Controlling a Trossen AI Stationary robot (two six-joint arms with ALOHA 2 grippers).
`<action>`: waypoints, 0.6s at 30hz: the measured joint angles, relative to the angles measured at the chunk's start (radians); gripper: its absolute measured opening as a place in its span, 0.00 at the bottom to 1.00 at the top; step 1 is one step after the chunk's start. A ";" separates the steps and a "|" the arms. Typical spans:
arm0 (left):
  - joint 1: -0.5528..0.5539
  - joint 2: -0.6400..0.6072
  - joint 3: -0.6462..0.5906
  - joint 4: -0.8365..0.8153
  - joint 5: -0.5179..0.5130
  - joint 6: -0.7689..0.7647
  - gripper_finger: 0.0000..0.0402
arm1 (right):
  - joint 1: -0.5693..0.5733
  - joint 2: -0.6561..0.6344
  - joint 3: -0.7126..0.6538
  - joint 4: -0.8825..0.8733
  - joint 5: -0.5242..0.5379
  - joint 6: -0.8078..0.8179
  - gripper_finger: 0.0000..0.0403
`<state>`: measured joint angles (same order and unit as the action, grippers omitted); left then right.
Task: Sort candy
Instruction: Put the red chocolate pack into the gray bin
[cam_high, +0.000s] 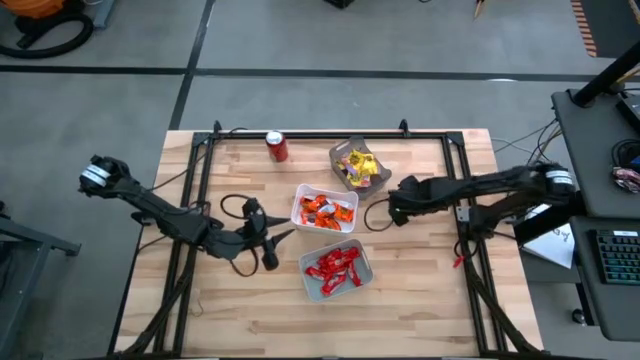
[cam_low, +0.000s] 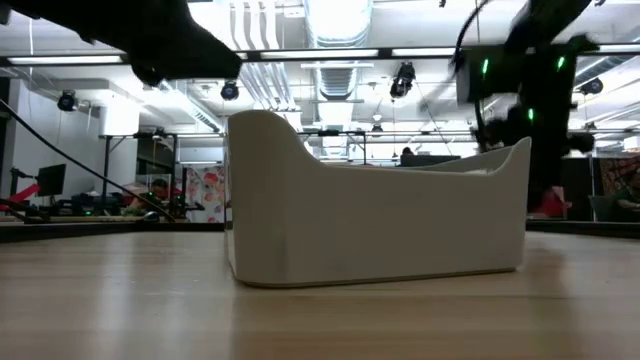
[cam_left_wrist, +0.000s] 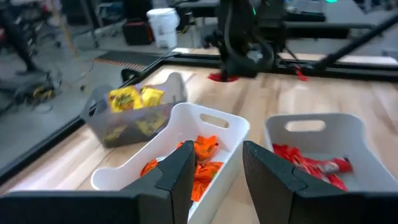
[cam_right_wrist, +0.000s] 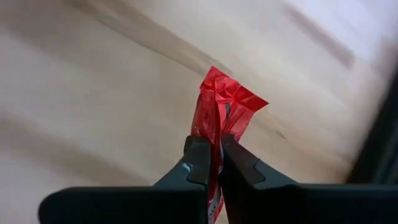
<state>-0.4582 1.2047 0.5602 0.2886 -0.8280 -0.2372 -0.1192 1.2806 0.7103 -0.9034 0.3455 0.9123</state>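
Right gripper (cam_right_wrist: 213, 163) — fingers pinched together on a red candy (cam_right_wrist: 219, 109), arm reaching in from 3 o'clock, above bare table (cam_high: 420, 290). Left gripper (cam_left_wrist: 214, 171) — fingers apart, empty, at 9 o'clock facing the trays (cam_high: 324, 209) of sorted candy.

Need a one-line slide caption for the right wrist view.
Right gripper shut on a red candy above the wooden table.
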 joint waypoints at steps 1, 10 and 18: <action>-0.014 -0.010 0.000 -0.003 0.000 0.025 0.30 | 0.027 -0.033 0.010 0.005 0.006 -0.010 0.03; -0.132 -0.126 -0.014 -0.121 0.000 0.178 0.30 | 0.369 -0.278 -0.004 0.485 0.044 -0.352 0.03; -0.134 -0.124 -0.038 -0.134 0.000 0.100 0.30 | 0.506 -0.094 -0.090 1.148 0.011 -0.733 0.03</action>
<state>-0.5926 1.0809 0.5221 0.1548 -0.8280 -0.1368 0.3866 1.1864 0.6205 0.2442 0.3567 0.1796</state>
